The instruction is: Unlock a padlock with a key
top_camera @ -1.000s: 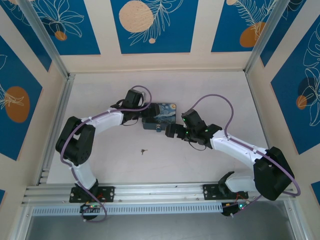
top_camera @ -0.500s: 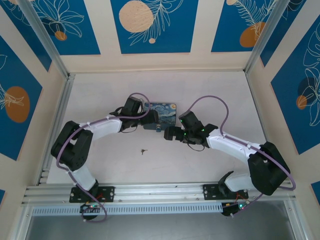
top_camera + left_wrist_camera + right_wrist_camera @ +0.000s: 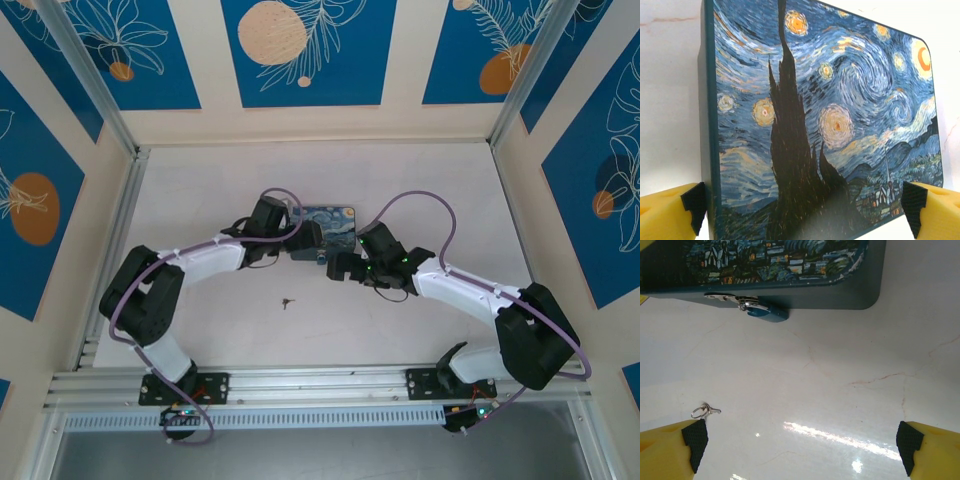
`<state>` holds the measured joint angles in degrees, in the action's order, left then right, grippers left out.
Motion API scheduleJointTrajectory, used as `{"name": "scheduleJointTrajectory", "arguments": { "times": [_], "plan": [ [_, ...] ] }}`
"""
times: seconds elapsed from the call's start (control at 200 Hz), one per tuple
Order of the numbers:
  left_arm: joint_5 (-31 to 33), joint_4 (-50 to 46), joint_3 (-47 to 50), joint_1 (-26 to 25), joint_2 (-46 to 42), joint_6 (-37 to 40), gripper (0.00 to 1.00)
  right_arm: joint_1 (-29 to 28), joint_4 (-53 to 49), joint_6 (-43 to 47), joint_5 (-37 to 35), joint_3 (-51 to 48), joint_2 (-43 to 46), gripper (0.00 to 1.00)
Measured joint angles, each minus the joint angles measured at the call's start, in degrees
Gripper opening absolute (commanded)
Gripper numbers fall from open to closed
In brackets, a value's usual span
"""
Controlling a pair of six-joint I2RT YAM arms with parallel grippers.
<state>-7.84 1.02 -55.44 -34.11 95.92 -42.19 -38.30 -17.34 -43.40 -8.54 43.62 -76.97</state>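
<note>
Left gripper (image 3: 303, 238) has slid in on the box (image 3: 330, 225) over the last second. Its fingers are spread wide, flanking the box's left end, not clamped. Key (image 3: 288, 300) hasn't moved: flat on the table, near side, well apart from the box. Padlock (image 3: 762, 311) hangs off the latch on the box's near face. Right gripper (image 3: 340, 267) has barely moved, spread and empty, near the padlock. Looks like brace box first, key pickup still pending.
</note>
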Motion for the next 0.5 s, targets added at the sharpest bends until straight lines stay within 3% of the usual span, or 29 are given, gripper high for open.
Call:
{"name": "scheduleJointTrajectory", "arguments": {
  "times": [0.255,0.5],
  "plan": [
    [3.8,-3.4,0.4,-0.3,-3.4,-1.5,1.00,-2.3,-0.8,1.0,1.2,2.6,-2.0,0.92],
    [7.6,-13.3,-2.9,3.6,-9.9,-1.3,1.00,-11.8,-5.5,8.1,1.4,15.0,-11.3,0.78]
  ]
}}
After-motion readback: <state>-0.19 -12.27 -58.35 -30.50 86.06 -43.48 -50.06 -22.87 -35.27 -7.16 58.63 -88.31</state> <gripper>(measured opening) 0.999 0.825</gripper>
